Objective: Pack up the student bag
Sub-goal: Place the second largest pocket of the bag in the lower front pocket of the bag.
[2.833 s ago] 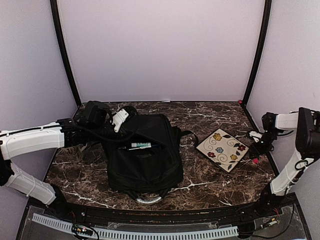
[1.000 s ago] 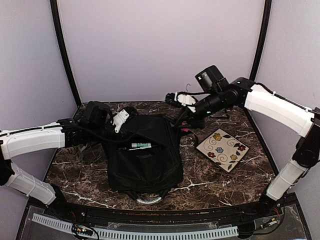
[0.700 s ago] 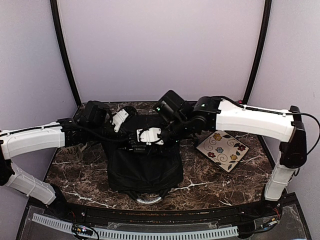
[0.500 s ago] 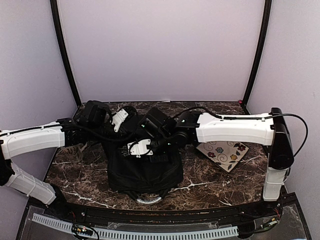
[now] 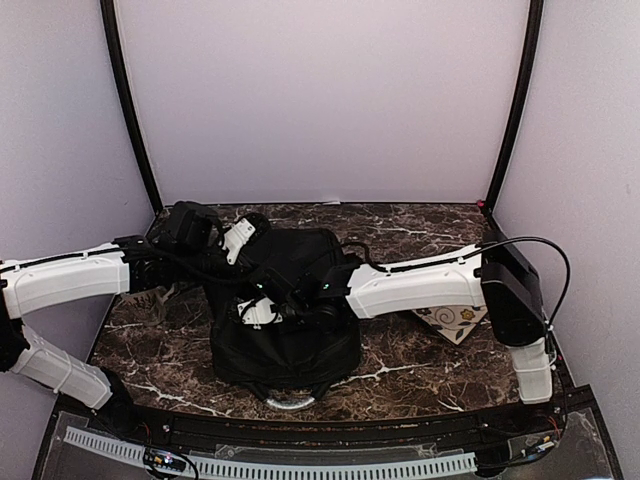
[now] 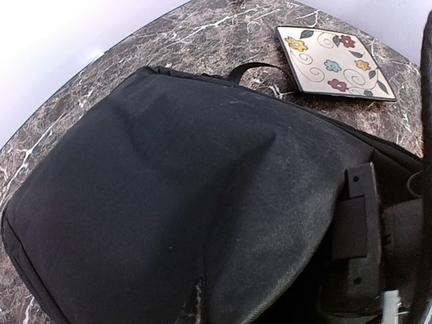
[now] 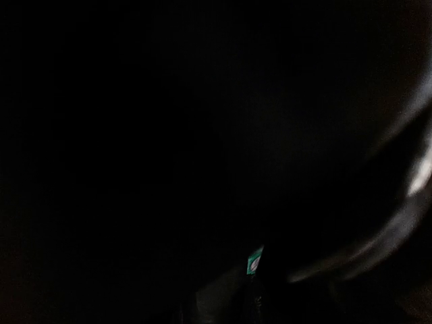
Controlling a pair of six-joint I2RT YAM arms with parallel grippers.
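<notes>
Left pincer seems to pinch the upper flap of the student bag and hold its mouth up. The right pincer is deep inside that mouth; its own view is dark, so I cannot tell if it is spread or pressed together. The bag lies left of the centre of the table, reaching close to the near edge. Its fabric looks soft and sagging, so a seam or the top loop should give the firmest hold.

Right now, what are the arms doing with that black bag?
Right gripper inside student bag, jaws hidden. Left gripper at its far flap, grip unclear. Flowered tile lies apart.
</notes>
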